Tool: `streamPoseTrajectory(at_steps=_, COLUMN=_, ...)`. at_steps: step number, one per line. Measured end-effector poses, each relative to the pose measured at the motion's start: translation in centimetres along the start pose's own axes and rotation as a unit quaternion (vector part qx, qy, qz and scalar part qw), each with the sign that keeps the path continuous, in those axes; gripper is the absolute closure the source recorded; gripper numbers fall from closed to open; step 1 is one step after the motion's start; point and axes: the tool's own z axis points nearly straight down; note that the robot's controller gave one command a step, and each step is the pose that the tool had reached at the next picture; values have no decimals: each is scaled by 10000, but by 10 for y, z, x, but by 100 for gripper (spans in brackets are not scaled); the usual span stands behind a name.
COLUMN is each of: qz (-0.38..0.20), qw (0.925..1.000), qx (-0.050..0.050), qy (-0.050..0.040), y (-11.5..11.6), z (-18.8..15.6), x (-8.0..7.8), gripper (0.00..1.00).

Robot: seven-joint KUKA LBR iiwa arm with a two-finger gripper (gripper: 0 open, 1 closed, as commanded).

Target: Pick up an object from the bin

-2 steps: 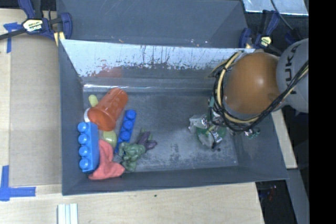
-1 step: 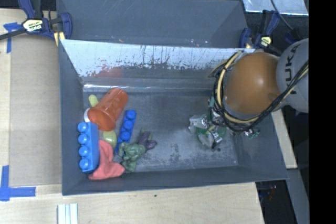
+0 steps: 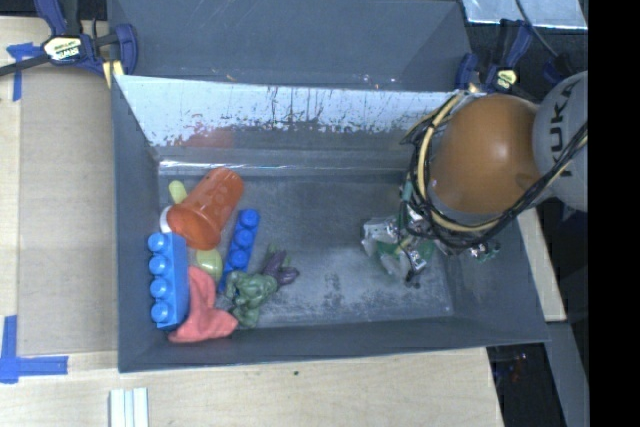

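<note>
My gripper [image 3: 396, 253] hangs low over the bare right part of the bin floor, open, with nothing between its fingers. The loose things lie well to its left. Nearest is a dark green toy figure [image 3: 250, 292] with a purple piece [image 3: 279, 271] beside it, near the front wall. Just left of those, a small blue studded brick [image 3: 242, 240] lies flat. An orange cup [image 3: 208, 205] lies on its side further left.
At the bin's left end lie a long blue studded brick [image 3: 165, 280], a pink soft thing [image 3: 205, 317] and a yellow-green piece [image 3: 208, 263]. The arm's orange dome and cables hang over the bin's right wall.
</note>
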Motion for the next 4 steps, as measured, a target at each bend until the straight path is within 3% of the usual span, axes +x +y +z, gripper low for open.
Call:
streamPoseTrajectory(at_steps=2, qz=-1, qw=10000, qx=10, qy=-16, y=-1, z=-30, x=-1, gripper=100)
streamPoseTrajectory(at_steps=3, qz=1, qw=10000, qx=-23, qy=24, y=1, z=-59, x=0, gripper=100)
streamPoseTrajectory(at_steps=4, qz=11, qw=10000, qx=-3, qy=-4, y=0, z=-99, x=-1, gripper=100)
